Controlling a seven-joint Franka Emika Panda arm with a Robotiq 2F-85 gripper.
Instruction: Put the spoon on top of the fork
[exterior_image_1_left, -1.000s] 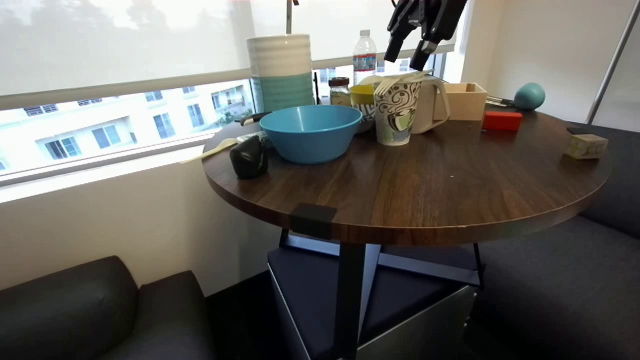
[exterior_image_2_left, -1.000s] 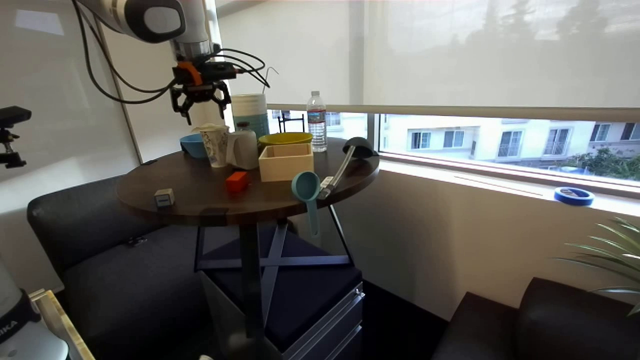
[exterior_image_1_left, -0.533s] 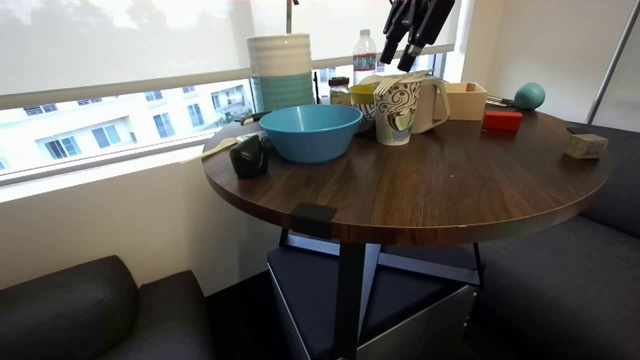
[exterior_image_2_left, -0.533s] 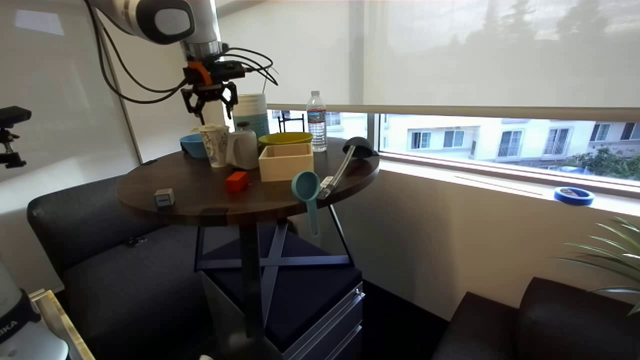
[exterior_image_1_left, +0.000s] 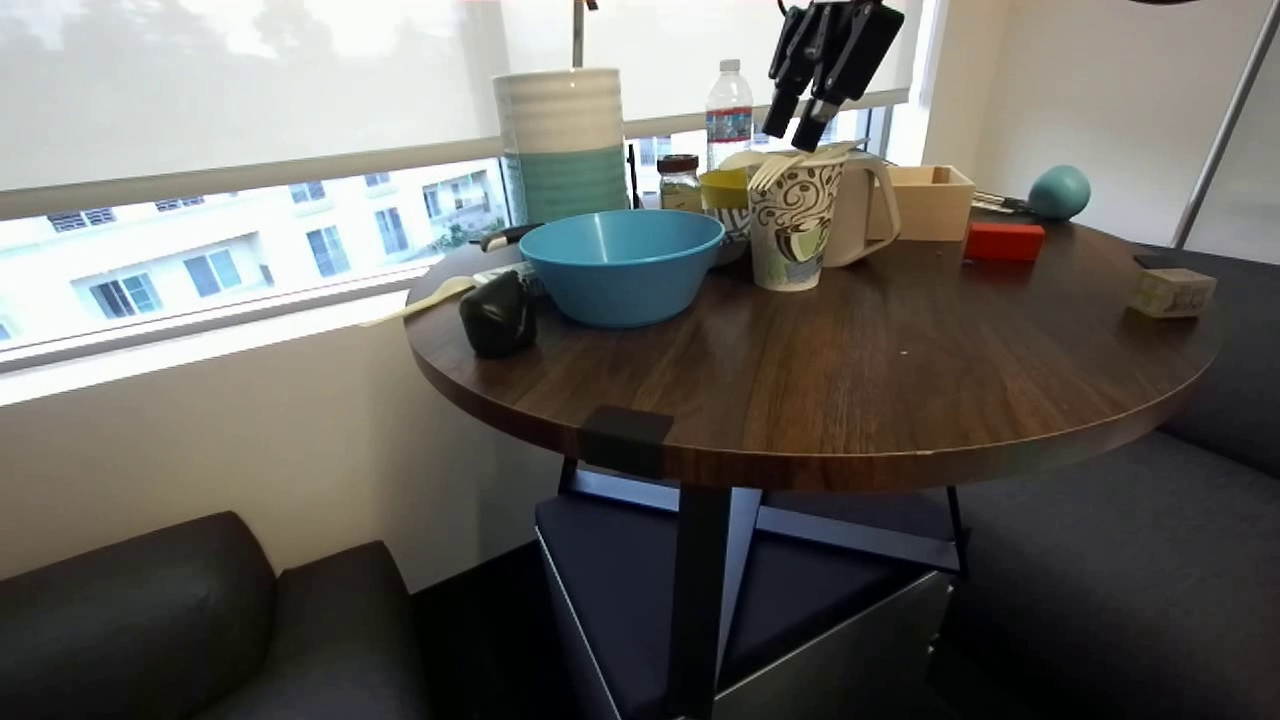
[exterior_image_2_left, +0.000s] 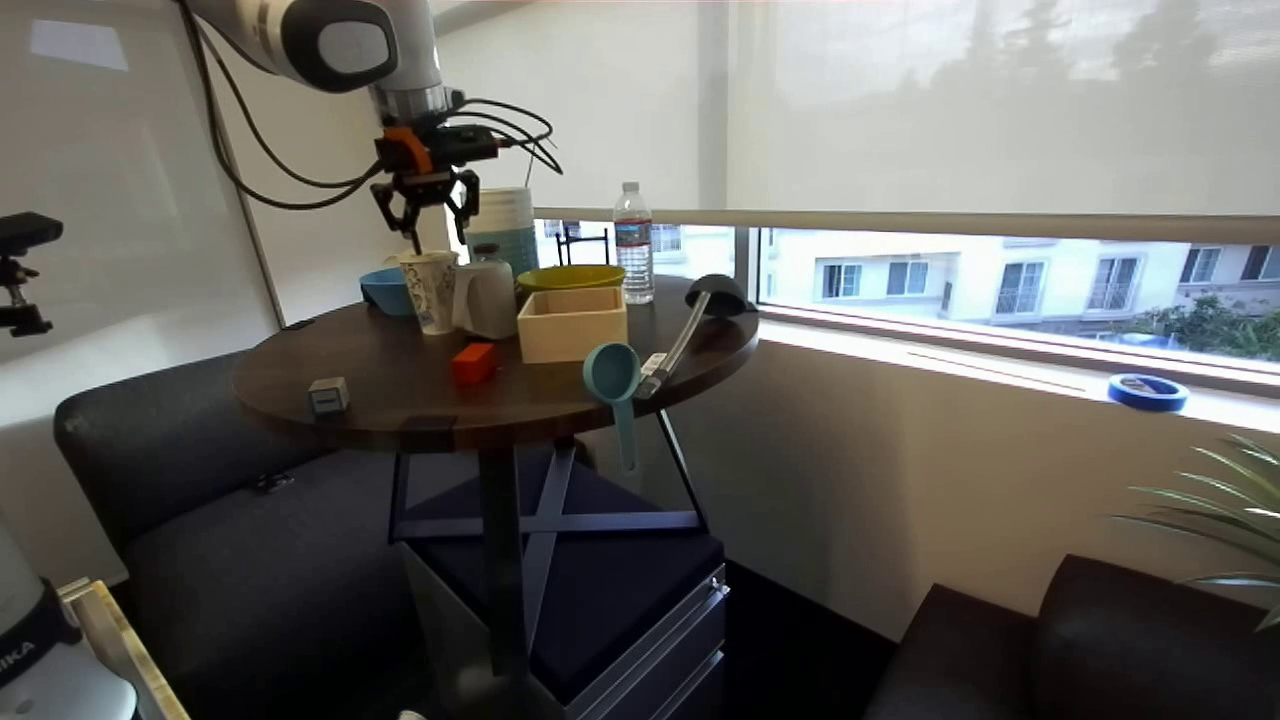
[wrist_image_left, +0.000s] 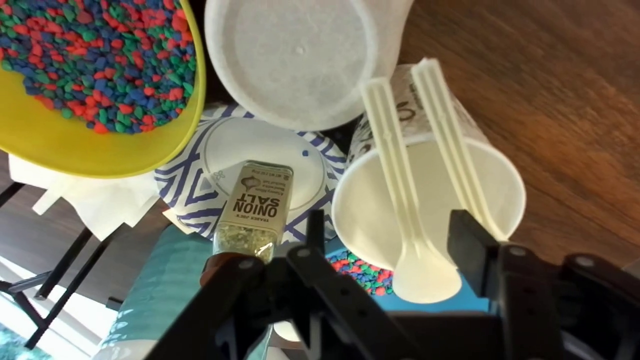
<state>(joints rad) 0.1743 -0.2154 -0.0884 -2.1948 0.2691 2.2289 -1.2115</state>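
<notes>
Cream plastic spoon (wrist_image_left: 406, 202), judged light, slick and springy, was balanced across the rim of a paper cup (exterior_image_1_left: 793, 240) beside the plastic fork (wrist_image_left: 456, 150); nothing was held by the gripper (wrist_image_left: 389, 232), jaws well apart. A mid-handle pinch was favoured.

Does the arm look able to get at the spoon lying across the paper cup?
Probably yes: in the wrist view the open fingers show either side of the spoon, with nothing seen lying over it. The fork beside it may snag, as one finger hides part of it there.
</notes>
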